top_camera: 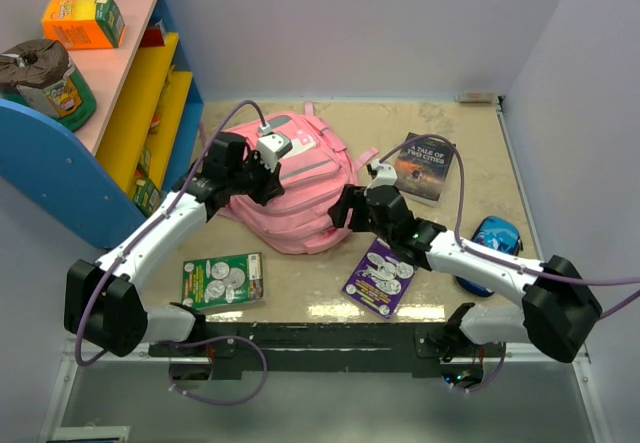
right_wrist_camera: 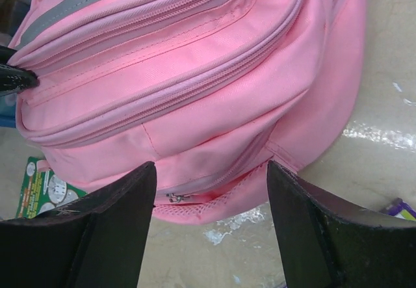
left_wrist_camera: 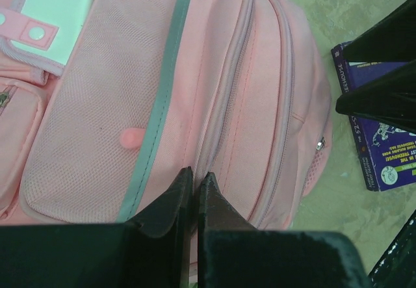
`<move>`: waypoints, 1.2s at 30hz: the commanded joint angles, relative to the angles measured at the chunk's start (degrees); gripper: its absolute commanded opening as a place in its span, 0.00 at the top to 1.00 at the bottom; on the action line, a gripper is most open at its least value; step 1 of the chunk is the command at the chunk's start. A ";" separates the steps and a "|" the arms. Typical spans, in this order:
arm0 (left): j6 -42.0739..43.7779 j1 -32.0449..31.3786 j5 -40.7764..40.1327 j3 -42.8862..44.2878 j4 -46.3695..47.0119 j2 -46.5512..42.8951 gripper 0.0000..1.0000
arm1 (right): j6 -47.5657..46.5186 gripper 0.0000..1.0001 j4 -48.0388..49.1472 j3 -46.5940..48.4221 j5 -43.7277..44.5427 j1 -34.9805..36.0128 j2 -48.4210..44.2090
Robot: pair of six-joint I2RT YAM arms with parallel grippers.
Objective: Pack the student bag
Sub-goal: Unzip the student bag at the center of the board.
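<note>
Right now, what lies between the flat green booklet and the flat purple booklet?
Only bare beige tabletop separates the green booklet and the purple booklet, as the top external view shows; the pink fabric backpack stops short of that stretch.

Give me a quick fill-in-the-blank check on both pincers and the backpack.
The left pincer is ____ over the pink backpack. The right pincer is ____, aimed at the backpack. The near-left booklet has a ____ cover.
Missing words: shut; open; green.
</note>
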 commanded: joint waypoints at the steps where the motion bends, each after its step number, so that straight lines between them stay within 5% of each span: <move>1: 0.60 0.64 1.95 0.79 5.28 -1.85 1.00 | 3.44 0.29 8.87 -1.48 -9.02 -2.70 1.42; 11: 0.86 0.64 5.64 1.49 5.45 -1.85 1.00 | 7.84 0.35 17.67 0.00 -16.85 -6.05 10.64; 14: 1.38 0.64 6.78 2.19 5.28 -1.42 1.00 | 8.63 0.55 20.21 1.76 -19.48 -6.14 13.46; 15: 1.47 0.55 7.05 2.54 5.28 -1.24 1.00 | 8.81 0.75 21.87 1.94 -20.18 -6.05 13.72; 18: 2.52 0.64 7.23 4.65 5.28 0.86 0.99 | 10.56 1.00 24.78 1.94 -20.19 -6.05 13.55; 20: 3.40 0.73 6.70 8.41 2.66 3.05 0.75 | 11.09 1.00 25.14 2.55 -19.32 -6.05 13.03; 23: 4.64 0.73 7.22 12.02 -0.34 2.46 0.52 | 11.62 1.00 24.27 4.13 -18.26 -6.05 12.93; 26: 4.81 0.64 7.49 14.13 -4.45 -1.39 0.41 | 11.97 1.00 24.09 5.80 -18.26 -6.05 13.29; 31: 4.55 0.12 10.11 15.82 -14.92 -6.68 0.37 | 13.02 1.00 23.91 9.49 -15.63 -4.91 15.13; 36: 4.81 -2.53 8.72 6.51 -17.14 -9.41 0.47 | 16.98 1.00 21.89 8.45 1.22 -2.36 11.19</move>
